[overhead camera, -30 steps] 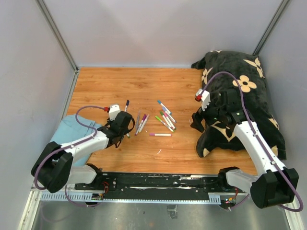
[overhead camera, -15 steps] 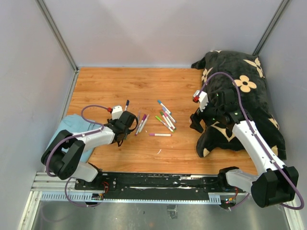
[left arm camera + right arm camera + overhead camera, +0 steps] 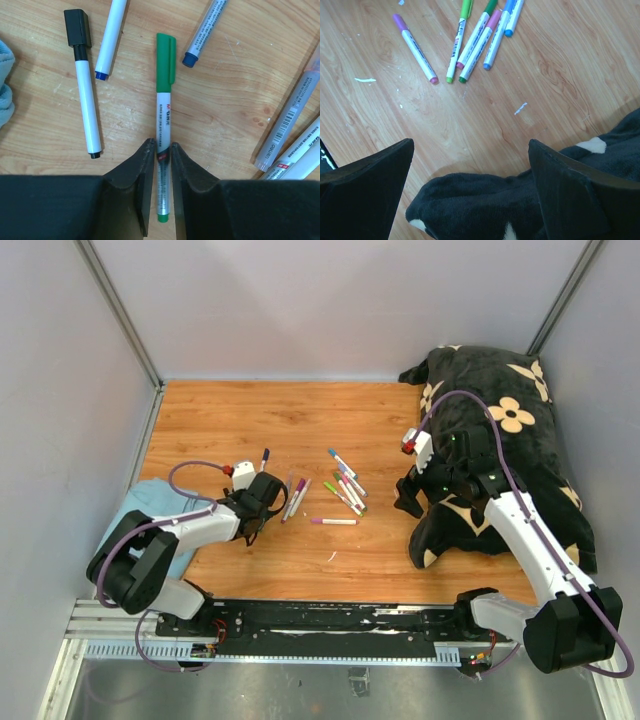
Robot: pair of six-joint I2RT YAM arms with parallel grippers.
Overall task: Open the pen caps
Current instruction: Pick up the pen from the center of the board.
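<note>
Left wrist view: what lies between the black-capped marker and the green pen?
A blue-tipped white pen lies between the black-capped marker and the green pen, shown in the left wrist view.

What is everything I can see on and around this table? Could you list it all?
pens: roughly a dozen, too bunched for an exact count; white or grey barrels with coloured caps; two loose groups mid-table
green pens: a few, green caps on, lying among both groups
pink-ended pen: one, lying alone, nearer the arms
cloth: one, light blue, table's left edge
plush throw: one, black with cream flowers, right side
table: one, wood-grain
walls: grey, around the table
left gripper: black, fingers flanking a green pen's barrel
right gripper: black, wide open over the throw's edge
</note>
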